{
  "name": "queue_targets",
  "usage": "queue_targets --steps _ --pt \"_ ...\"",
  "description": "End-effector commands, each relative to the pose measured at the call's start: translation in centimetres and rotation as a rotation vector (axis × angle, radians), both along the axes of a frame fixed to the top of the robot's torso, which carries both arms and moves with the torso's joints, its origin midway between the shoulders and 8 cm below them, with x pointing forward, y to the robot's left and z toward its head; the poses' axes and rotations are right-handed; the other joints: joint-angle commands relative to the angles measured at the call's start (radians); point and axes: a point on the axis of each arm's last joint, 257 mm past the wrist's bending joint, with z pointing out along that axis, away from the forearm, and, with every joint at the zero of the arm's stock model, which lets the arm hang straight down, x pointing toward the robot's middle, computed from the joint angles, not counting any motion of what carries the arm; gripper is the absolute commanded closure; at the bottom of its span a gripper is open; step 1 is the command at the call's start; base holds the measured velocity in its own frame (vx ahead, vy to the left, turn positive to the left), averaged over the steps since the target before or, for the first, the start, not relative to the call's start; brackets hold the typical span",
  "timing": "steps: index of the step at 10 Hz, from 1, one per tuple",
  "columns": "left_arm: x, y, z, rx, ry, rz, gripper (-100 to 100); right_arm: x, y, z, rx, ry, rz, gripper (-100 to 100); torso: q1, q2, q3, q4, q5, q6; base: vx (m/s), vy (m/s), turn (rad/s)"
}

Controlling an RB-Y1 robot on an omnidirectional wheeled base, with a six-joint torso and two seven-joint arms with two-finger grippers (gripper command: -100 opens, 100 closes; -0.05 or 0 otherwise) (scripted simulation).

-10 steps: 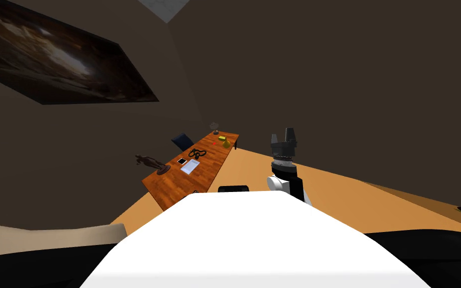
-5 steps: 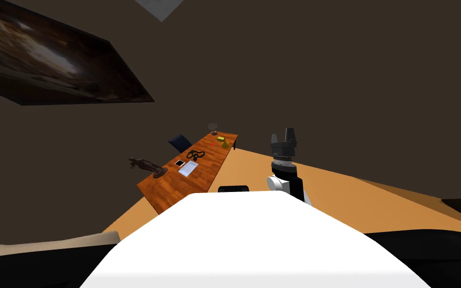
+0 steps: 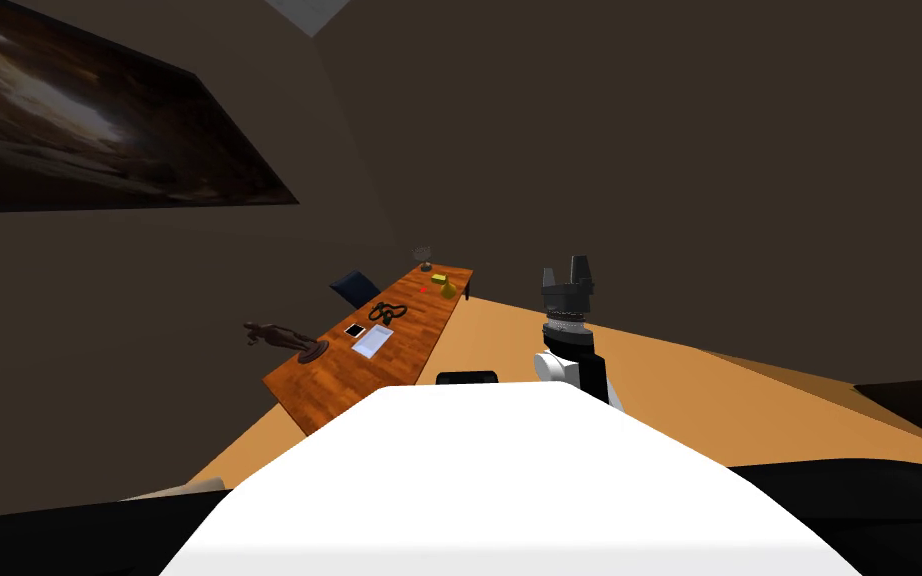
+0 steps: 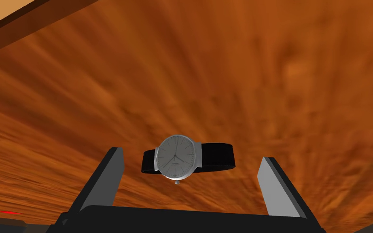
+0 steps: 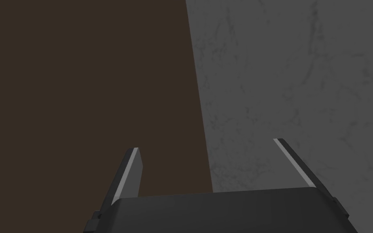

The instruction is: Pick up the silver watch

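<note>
Left claw (image 4: 190, 154) spread wide, gripping nothing, poised low over a wood-grain worktop (image 4: 262, 73). Silver watch (image 4: 176, 162) lies flat on that surface at the claw's 12 o'clock, in the gap between the two fingers (image 4: 279, 190), touching neither. Pale round dial faces up. Black strap (image 4: 218, 157) runs 9-to-3 across the gap, and the crown points to 6, toward the claw body. Watch as a whole sits about centred, the case a touch toward the 9 o'clock finger. Step in hand, by my judgement: last descent, then close. To do it well, go straight down until the tips nearly meet the wood, then close slowly. A thin, flat piece like this would likely let a high close skid over it. As lined up, the fingers would bear on the strap ends, which may flex. A quarter turn of the wrist to pinch the rigid case across 12-6 could hold firmer. Right claw (image 3: 565, 268) raised at 1 o'clock off my chest, fingers apart, empty. Dark figurine (image 3: 284, 338) and white sheet (image 3: 372, 340) sit out at 11 o'clock.
</note>
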Motion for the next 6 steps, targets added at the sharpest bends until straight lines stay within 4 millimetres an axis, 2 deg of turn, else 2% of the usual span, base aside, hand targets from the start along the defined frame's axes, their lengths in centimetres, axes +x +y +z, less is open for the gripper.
queue_targets --steps 1,2,6 --pt "-1.0 0.1 -0.2 -0.003 0.000 0.008 -100 0.0 0.0 0.0 0.000 0.000 0.000 0 0.000 0.000 0.000 0.000 0.000 0.000 0.020 0.002 -0.062" --pt "-1.0 0.1 -0.2 -0.005 -0.001 0.011 -100 0.0 0.0 0.0 0.000 0.000 0.000 0 0.000 0.000 0.000 0.000 0.000 0.000 0.017 0.004 -0.027" --pt "-3.3 -0.1 -0.8 -0.023 0.004 0.022 -100 0.0 0.0 0.0 0.000 0.000 0.000 0 0.000 -0.001 0.000 0.000 0.000 0.000 0.028 0.004 -0.062"
